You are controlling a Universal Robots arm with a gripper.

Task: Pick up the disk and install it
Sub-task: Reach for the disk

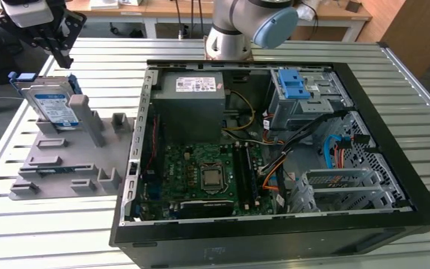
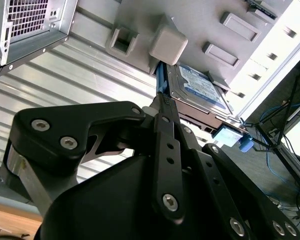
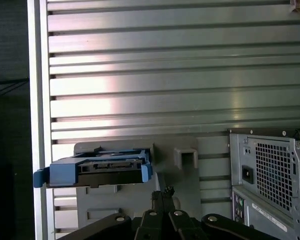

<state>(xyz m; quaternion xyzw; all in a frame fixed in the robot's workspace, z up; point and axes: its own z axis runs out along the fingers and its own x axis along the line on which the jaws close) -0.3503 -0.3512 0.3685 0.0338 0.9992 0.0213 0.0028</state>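
The computer case point(image 1: 275, 246) lies open on the table point(image 1: 51, 235). The holder point(image 1: 65, 168) sits just beside it, on the exterior view's left. The disk point(image 1: 53, 106) stands on edge at the holder's far end, with the gripper point(image 1: 62, 57) above it. Inside the case, the power supply point(image 1: 192, 106) occupies the far left corner. The circuit board point(image 1: 200, 174) lies in front of it, and the drive cage point(image 1: 304, 98) is at far right.

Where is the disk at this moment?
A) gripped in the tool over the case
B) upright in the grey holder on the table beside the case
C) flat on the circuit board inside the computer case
B: the disk stands on edge in the grey holder, outside the computer case, with the tool not touching it.
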